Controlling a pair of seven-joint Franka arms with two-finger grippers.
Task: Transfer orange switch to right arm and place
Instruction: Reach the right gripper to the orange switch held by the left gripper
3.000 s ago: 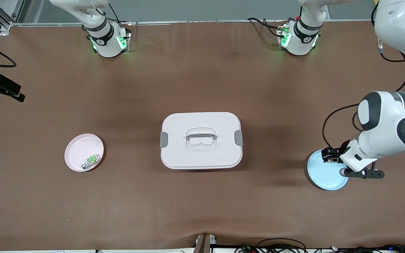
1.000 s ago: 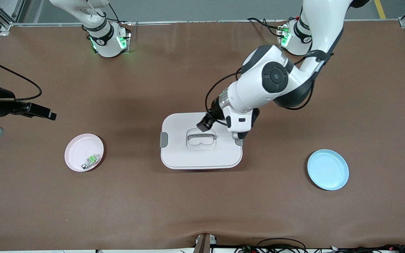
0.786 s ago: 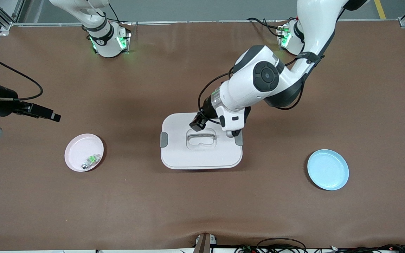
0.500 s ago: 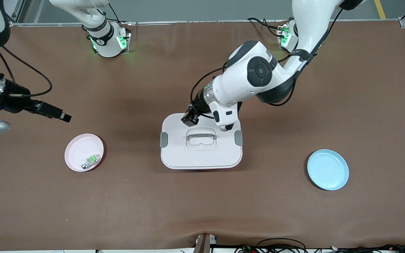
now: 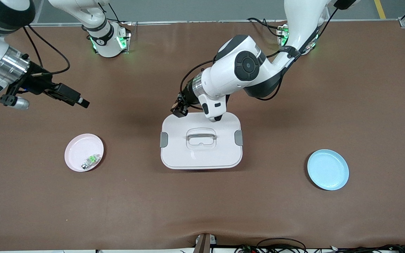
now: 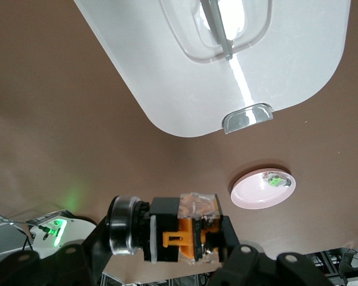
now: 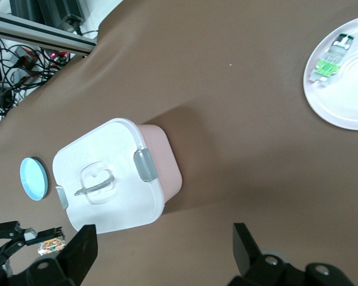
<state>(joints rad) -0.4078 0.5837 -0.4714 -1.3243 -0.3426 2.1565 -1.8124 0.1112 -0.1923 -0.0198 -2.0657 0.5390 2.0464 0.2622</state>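
Note:
The orange switch, a small black block with an orange middle and a dark round end, sits crosswise between the jaws of my left gripper, which is shut on it. From the front, the left gripper hangs over the white box's corner that lies farthest from the camera, toward the right arm's end. The right wrist view shows the switch small at the edge, still held. My right gripper hovers over bare table between its base and the pink plate. It is open, with nothing between its fingers.
A white lidded box with grey latches and a handle stands mid-table. A pink plate holding a green-and-clear part lies toward the right arm's end. A blue plate lies toward the left arm's end.
The left arm lifted the switch from the blue plate and carried it over the box toward the right arm's end. The right arm swung in from the table's end toward the middle.

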